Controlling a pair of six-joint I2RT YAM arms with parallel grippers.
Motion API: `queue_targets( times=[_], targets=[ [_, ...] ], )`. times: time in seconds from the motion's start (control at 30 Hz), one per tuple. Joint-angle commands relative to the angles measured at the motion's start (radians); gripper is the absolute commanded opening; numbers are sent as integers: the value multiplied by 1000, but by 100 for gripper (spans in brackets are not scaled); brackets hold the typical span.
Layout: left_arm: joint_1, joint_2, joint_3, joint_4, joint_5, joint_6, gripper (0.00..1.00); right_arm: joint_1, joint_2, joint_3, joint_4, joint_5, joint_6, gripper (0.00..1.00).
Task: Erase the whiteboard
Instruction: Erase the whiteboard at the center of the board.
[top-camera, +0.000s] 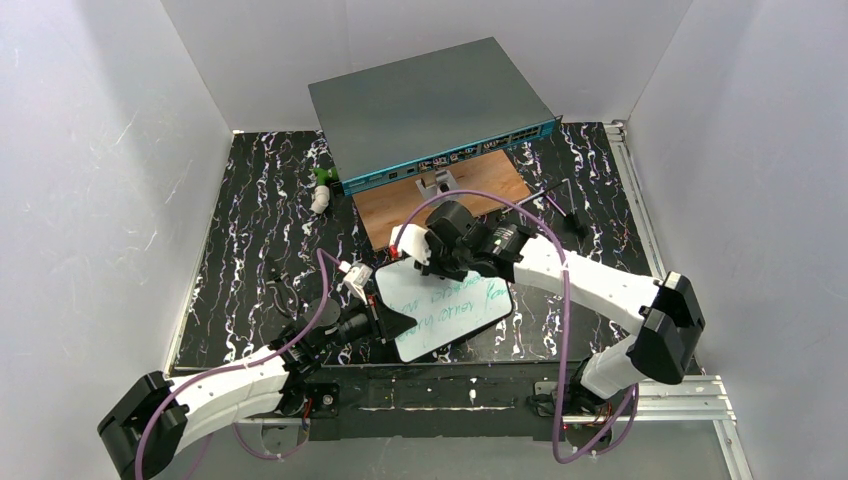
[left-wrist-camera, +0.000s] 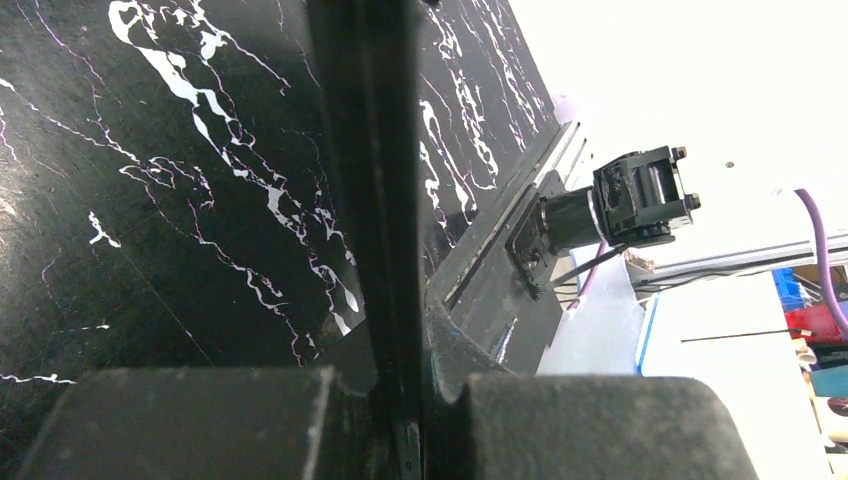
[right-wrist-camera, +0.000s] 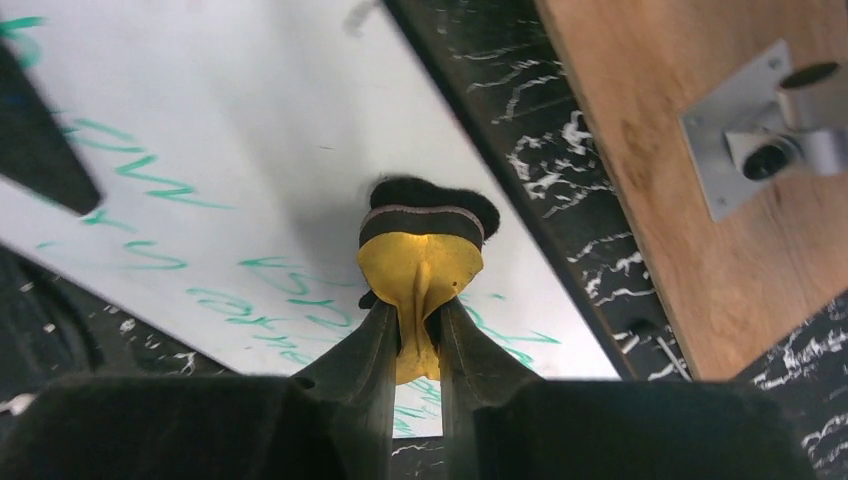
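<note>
One eraser (right-wrist-camera: 420, 262) in R hand (right-wrist-camera: 414, 325), on whiteboard (right-wrist-camera: 250, 120)

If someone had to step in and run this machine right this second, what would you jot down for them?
Left gripper: shut on the near-left corner of the whiteboard, steadying it.
Right gripper: shut on a yellow eraser, whose black felt is pressed to the board near its far edge.
The board is held above the black marbled table between the arms.
Done: board clamped, eraser on the surface; the patch on one side of the eraser looks blank.
Left: green handwriting runs across much of the board and needs wiping off.
</note>
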Motion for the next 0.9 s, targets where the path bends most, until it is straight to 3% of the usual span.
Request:
queue_targets(
  times=[0.0, 0.2, 0.37, 0.53, 0.63, 0.87],
  targets=[
    [-9, -21, 26, -12, 33, 37, 0, -63, -43, -44, 114, 121, 15, 1],
    [-9, -31, 27, -18, 36, 40, 0, -75, -82, -123, 80, 53, -52, 1],
    [-10, -18, 29, -8, 37, 40, 0, -32, -54, -73, 13, -72, -42, 1],
    [-9, 2, 33, 0, 41, 36, 0, 21, 8, 53, -4, -42, 23, 1],
    [-10, 6, 36, -2, 44, 36, 0, 22, 43, 128, 15, 70, 55, 1],
    [-9, -12, 34, -15, 44, 41, 0, -24, 24, 25, 64, 152, 24, 1]
  ],
)
